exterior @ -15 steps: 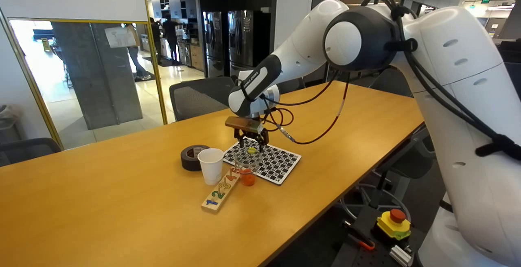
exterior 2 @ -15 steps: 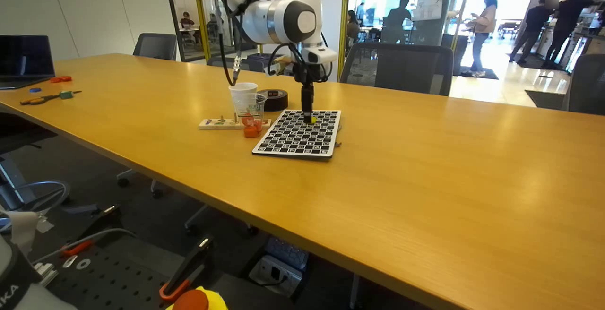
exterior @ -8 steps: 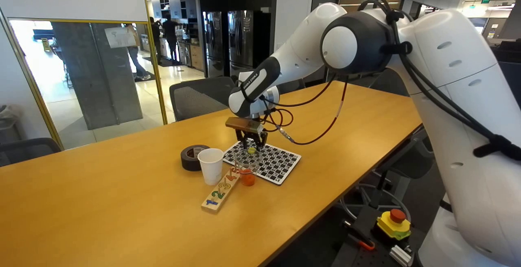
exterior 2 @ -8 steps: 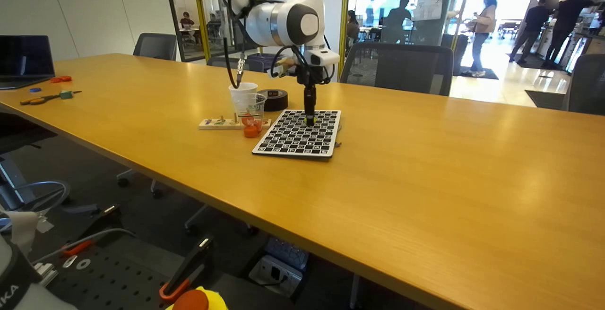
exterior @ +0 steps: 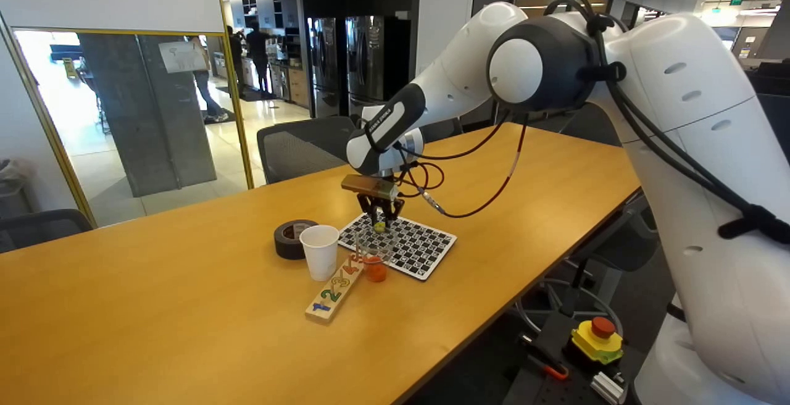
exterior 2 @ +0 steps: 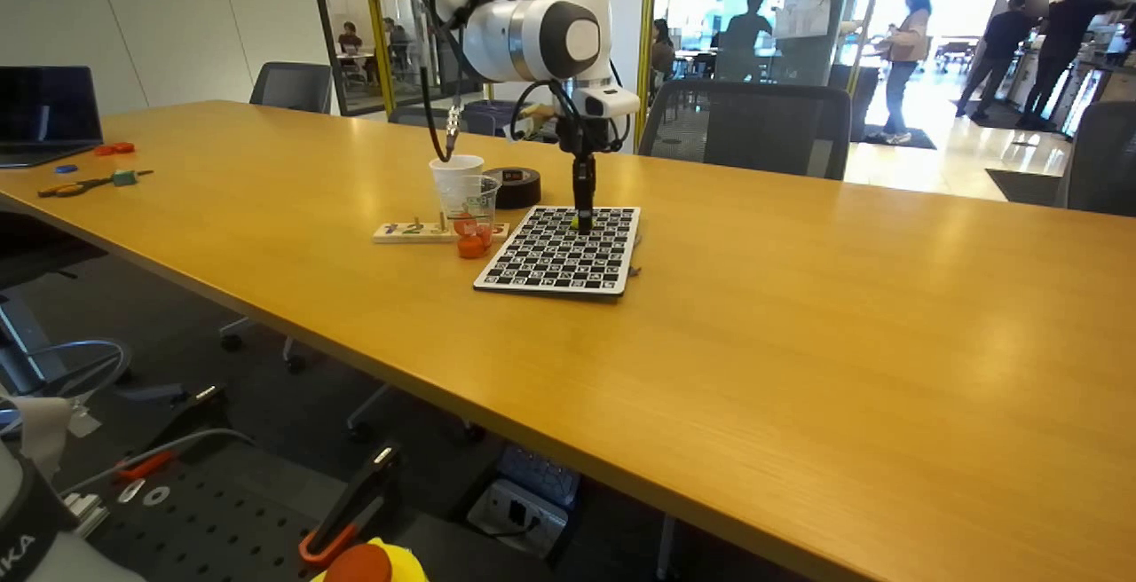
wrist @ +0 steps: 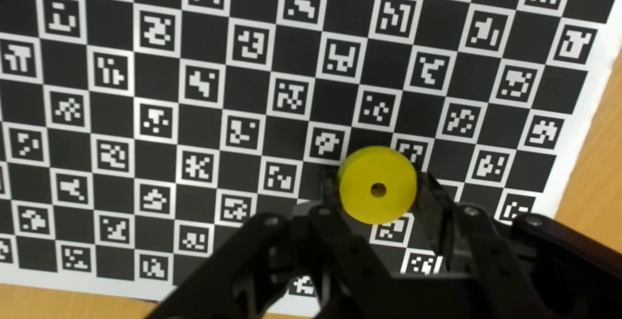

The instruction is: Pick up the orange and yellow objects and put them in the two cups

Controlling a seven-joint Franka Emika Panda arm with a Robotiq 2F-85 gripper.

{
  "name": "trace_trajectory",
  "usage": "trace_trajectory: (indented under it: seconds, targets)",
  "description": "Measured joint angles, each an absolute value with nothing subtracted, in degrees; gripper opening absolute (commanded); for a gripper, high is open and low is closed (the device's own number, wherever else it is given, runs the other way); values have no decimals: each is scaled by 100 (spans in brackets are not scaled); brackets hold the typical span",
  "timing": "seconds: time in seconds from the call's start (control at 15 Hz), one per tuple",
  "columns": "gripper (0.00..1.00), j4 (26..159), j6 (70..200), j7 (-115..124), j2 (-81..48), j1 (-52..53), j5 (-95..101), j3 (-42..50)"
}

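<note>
A thick yellow disc with a hole in its middle point(wrist: 378, 168) is over the checkered board. My gripper point(wrist: 377, 181) is shut on it, one finger point(wrist: 331, 183) against each side. Whether the disc clears the board, I cannot tell. In an exterior view the gripper point(exterior 2: 583, 224) hides most of the yellow. A white paper cup point(exterior: 321, 254) stands left of the board, upright. Beside it is a clear plastic cup point(exterior 2: 484, 200), partly in front of the white one in an exterior view. Orange pieces point(exterior: 374, 269) show low in the clear cup, seemingly inside it.
The checkered board point(exterior: 426, 244) lies under the gripper. A black tape roll point(exterior: 290, 241) touches or nearly touches the white cup. A wooden strip with coloured numbers point(exterior: 336, 288) lies in front of the cups. Pliers point(exterior 2: 75, 187) and a laptop point(exterior 2: 49, 112) are farther off.
The fingers have closed from wide apart onto the yellow disc. The gripper came down slightly, then rose a little over the last half second. Cups and board have not moved.
</note>
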State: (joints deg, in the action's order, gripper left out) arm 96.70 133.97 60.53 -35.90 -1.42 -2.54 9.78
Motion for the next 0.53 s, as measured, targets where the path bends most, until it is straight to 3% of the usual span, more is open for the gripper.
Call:
trace_trajectory:
  seconds: [0.53]
  targets:
    - [17, 10299, 13481, 6460, -2460, 390, 54, 973]
